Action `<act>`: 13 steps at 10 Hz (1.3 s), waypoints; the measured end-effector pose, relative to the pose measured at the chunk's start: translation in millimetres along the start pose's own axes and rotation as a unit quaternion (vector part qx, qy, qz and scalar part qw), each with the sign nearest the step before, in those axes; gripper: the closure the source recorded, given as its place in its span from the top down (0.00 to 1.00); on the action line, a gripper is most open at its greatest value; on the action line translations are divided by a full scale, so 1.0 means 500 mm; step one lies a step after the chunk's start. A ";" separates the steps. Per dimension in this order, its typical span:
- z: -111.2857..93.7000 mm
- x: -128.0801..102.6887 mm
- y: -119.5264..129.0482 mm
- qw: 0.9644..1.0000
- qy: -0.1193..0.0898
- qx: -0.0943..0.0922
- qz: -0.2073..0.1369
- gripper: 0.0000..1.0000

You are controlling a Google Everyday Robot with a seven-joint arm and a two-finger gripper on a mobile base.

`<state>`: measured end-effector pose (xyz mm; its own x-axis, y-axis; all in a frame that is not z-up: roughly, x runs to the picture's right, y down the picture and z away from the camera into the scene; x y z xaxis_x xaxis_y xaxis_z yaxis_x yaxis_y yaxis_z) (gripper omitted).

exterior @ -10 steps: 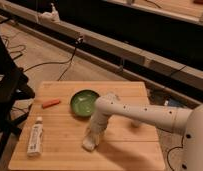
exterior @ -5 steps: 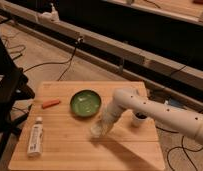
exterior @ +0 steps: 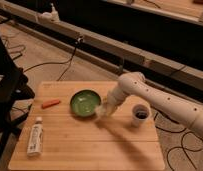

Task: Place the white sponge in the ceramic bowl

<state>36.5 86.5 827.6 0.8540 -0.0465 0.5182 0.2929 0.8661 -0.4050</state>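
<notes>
Since a moment ago, the claw [exterior: 103, 110] has swung toward the ceramic bowl [exterior: 85, 103], carrying the white sponge [exterior: 101, 111] clamped at the bowl's right rim. Leftmost on the worktop [exterior: 85, 150] lies a white tube [exterior: 35, 135]; rightmost stands a cup [exterior: 140, 114].

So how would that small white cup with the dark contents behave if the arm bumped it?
The white cup looks taller than wide, so it may tip. Its dark contents could spill onto the wooden table. The gripper, by the green bowl, sits left of it.
</notes>
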 end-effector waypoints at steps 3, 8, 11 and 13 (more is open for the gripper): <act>0.035 -0.047 -0.102 0.999 -0.012 0.005 -0.035 0.13; 0.133 -0.142 -0.180 0.994 -0.074 -0.014 -0.085 0.62; 0.135 -0.146 -0.182 0.993 -0.080 -0.016 -0.088 0.66; 0.137 -0.149 -0.183 0.993 -0.080 -0.016 -0.090 0.66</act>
<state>-83.5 44.8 877.5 0.7083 -0.1164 0.6962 0.4501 0.8343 -0.3184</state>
